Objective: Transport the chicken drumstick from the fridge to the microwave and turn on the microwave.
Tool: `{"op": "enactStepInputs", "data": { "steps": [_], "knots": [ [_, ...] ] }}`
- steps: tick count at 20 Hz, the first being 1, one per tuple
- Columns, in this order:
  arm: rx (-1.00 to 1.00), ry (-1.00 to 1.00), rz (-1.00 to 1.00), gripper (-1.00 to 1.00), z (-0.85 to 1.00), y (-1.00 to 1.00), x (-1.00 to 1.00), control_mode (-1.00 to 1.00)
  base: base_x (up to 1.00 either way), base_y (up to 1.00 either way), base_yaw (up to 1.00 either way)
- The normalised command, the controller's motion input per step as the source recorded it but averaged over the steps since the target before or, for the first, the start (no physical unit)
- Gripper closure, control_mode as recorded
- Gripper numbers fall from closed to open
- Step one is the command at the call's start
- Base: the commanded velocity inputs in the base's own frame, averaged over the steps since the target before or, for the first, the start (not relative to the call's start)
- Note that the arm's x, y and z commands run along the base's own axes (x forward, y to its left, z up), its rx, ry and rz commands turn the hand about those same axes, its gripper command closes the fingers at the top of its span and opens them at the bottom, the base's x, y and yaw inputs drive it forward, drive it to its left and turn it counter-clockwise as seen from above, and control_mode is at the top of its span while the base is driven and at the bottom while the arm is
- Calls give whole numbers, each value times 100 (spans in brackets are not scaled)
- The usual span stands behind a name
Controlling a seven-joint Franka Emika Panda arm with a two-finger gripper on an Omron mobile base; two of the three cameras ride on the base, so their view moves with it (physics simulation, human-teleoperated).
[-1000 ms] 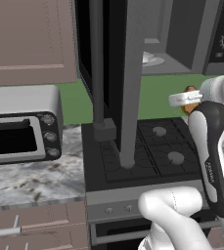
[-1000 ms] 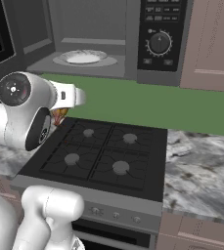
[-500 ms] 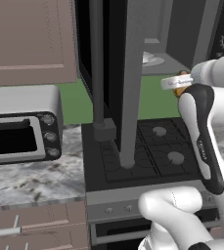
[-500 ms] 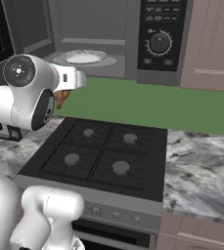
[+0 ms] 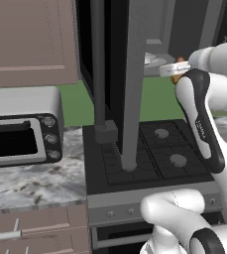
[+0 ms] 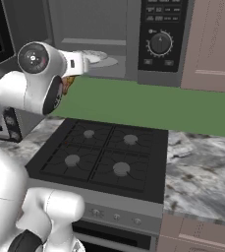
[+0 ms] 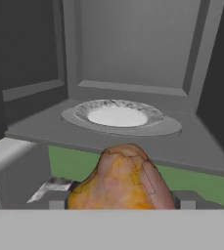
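- Orange-brown chicken drumstick (image 7: 122, 178) sits at bottom centre of the hand view, gripped in the end effector (image 7: 119, 201), its narrow end pointing up toward the microwave (image 7: 133, 58).
- White plate (image 7: 117, 116) lies mid-frame inside the open cavity.
- Control dial (image 6: 160, 43) sits upper right in the right base view.

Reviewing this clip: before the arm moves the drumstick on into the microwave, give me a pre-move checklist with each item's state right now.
1. Chicken drumstick held at the gripper: ok, it sits right at the hand in the hand view; finger contact itself is hidden.
2. Microwave door open: ok, the cavity is exposed.
3. Landing spot ready: ok, the plate inside looks bare.
4. Aim: ok, the plate lies straight ahead of the drumstick in the hand view.
5. Drumstick inside the cavity: not ok, it is short of the front edge, over the green wall.
6. Clearance to the open door: cannot tell.
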Motion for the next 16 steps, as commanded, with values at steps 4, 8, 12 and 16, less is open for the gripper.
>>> {"op": "enactStepInputs", "data": {
  "steps": [4,8,12,16],
  "knots": [
    [0,-2,4,100,22,12,48,-100,0,0,0],
    [0,0,2,100,27,12,49,-100,0,0,0],
    [0,0,0,100,32,10,45,-100,0,0,0],
    [0,0,0,100,10,3,49,-100,0,0,0]
  ]
}}
